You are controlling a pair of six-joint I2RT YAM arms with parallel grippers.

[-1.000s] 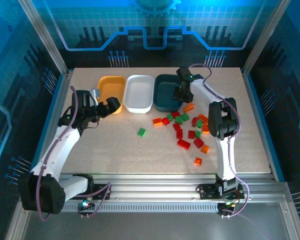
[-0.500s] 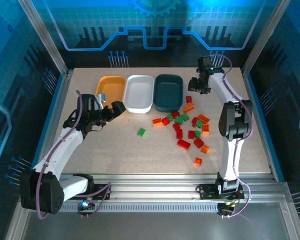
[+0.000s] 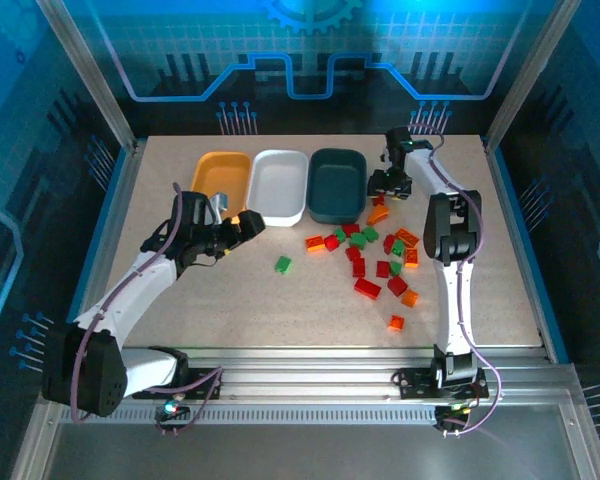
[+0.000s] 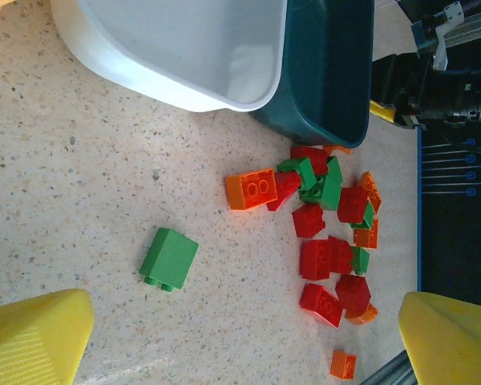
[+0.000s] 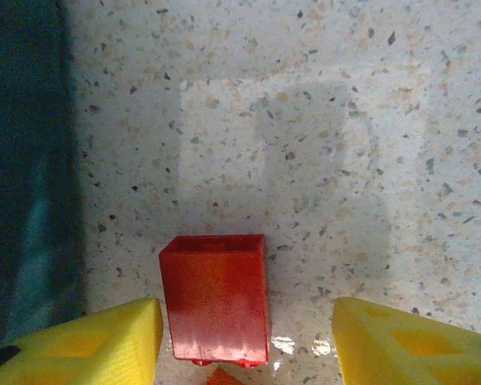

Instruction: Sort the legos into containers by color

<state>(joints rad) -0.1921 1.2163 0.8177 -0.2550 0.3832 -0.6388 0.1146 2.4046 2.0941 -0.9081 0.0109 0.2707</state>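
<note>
Top external view: speckled beige table (image 3: pixel 230 310), blue-lit patterned walls (image 3: pixel 70 200). Orange-yellow tray (image 3: pixel 223 172), white tray (image 3: pixel 278 186) and teal tray (image 3: pixel 335 186) line the far side; legos (image 3: pixel 367 288) scatter near-right of them. Left gripper (image 3: pixel 250 222) gapes empty; right gripper (image 3: pixel 380 186) stands parted around a red brick (image 5: pixel 216 297).

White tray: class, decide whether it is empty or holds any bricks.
Empty. The white tray has a bare white floor seen from above; the bricks lie outside it on the table.

Red, green, orange legos (image 3: pixel 367 288); speckled table (image 3: pixel 230 300)
</note>
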